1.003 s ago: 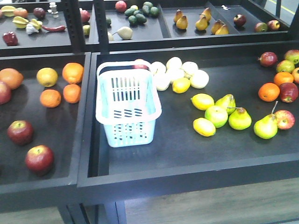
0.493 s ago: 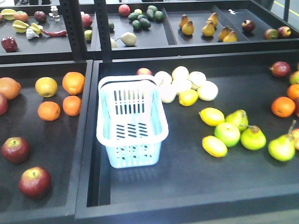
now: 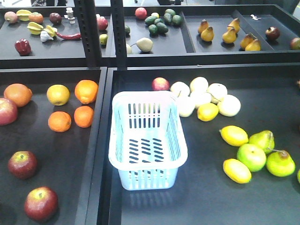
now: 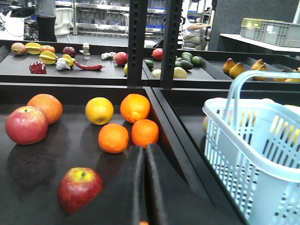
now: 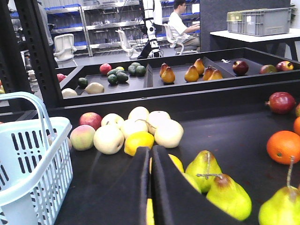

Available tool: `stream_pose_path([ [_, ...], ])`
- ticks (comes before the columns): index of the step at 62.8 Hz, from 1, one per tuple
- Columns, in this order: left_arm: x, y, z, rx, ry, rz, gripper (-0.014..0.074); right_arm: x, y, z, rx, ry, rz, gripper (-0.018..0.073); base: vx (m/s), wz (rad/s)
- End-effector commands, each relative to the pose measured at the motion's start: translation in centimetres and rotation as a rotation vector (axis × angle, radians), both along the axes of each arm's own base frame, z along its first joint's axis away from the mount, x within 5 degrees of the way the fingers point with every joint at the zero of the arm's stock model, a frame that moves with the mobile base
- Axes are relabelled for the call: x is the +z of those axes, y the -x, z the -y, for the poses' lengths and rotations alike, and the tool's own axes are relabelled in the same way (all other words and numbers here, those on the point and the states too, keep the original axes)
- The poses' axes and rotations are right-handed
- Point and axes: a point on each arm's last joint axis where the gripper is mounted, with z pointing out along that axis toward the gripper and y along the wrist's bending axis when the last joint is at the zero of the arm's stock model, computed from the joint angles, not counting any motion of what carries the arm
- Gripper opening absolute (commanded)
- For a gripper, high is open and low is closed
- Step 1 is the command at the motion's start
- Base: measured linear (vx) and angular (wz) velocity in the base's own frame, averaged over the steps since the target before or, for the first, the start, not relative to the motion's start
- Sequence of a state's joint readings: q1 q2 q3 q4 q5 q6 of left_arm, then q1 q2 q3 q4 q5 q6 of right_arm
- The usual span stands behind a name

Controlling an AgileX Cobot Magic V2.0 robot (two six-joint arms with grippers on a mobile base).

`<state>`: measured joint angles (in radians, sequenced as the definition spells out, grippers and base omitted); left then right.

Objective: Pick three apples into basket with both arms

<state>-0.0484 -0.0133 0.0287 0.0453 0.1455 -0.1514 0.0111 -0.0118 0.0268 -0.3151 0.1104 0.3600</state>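
The pale blue basket (image 3: 147, 140) stands empty in the right-hand tray, close to the divider; it also shows as basket (image 4: 262, 154) and basket (image 5: 28, 159). Two dark red apples with yellow tops lie in the left tray: one apple (image 3: 22, 164) and a nearer apple (image 3: 41, 203). A pinker red apple (image 3: 7, 111) sits at the left edge. My left gripper (image 4: 144, 149) is shut and empty, just right of an apple (image 4: 79, 189). My right gripper (image 5: 151, 150) is shut and empty, over the lemons and pears. Neither arm shows in the front view.
Oranges (image 3: 84, 91) and a yellow fruit (image 3: 58, 94) lie behind the apples. Pale round fruits (image 3: 201, 96) and a small red apple (image 3: 160, 84) sit behind the basket, pears and lemons (image 3: 253, 154) to its right. A raised divider (image 3: 102, 140) separates the trays; black posts (image 3: 89, 33) stand behind.
The front view has shifted: basket and fruit now sit further right, lower and larger in frame. Nothing on the trays has moved relative to the rest.
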Motion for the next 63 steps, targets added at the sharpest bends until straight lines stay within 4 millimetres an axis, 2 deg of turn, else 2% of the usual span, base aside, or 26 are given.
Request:
stream_pose_path([
  [1,1.65,0.19,0.03,-0.005,0.009,0.117,-0.0006,0.2,0.03,-0.18,0.019,0.022,0.065,-0.0005,0.09,0.1],
  [63,1.65,0.19,0.03,-0.005,0.009,0.117,-0.0006,0.2,0.03,-0.18,0.019,0.022,0.065,-0.0005,0.04,0.05],
])
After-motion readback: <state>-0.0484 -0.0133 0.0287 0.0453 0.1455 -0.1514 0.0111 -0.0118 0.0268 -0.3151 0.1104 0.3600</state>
